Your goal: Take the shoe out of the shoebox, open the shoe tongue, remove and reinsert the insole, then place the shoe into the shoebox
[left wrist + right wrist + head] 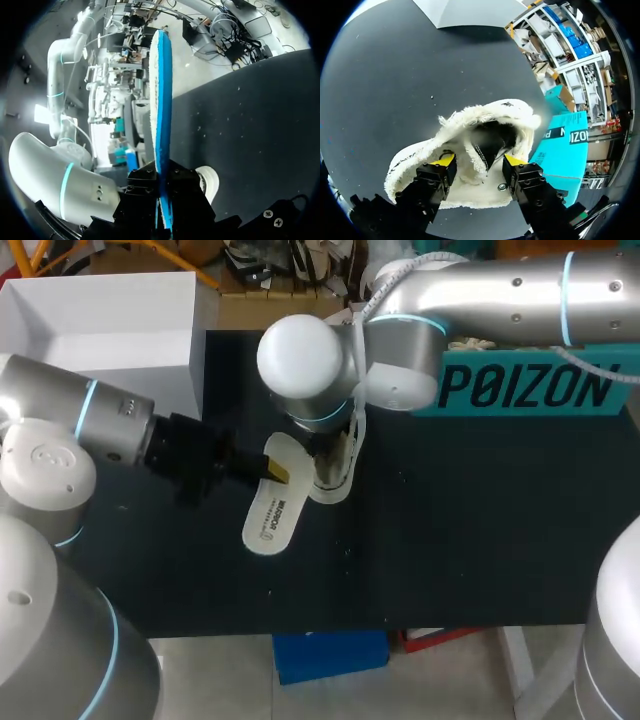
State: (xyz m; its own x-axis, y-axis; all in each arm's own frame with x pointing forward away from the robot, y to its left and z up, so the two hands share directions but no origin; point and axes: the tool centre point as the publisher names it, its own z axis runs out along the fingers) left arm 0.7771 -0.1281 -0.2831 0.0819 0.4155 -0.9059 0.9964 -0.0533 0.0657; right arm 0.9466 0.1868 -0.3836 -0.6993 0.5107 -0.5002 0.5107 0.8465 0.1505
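- We find the left claw (162, 197) clamped on the insole (161, 100); both black finger blocks press one end of it from two sides.
- The insole stands edge-on in that claw, its blue face to one side and its white face to the other. It is out of the shoe (470, 145) and just beside it, on the left arm's side.
- We cannot tell whether the insole's free end touches the tabletop (480, 520).
- The right claw (479, 164) sits directly over the shoe, at its fleece-lined opening. It does not grip the shoe yet.
- The shoe is white and fleecy. It lies on the dark tabletop, out of the shoebox (100, 315).
- The white shoebox stands open, well apart from the shoe, beyond the left arm.
- A teal box (530, 390) lies on the far side of the shoe from the shoebox, behind the right arm.
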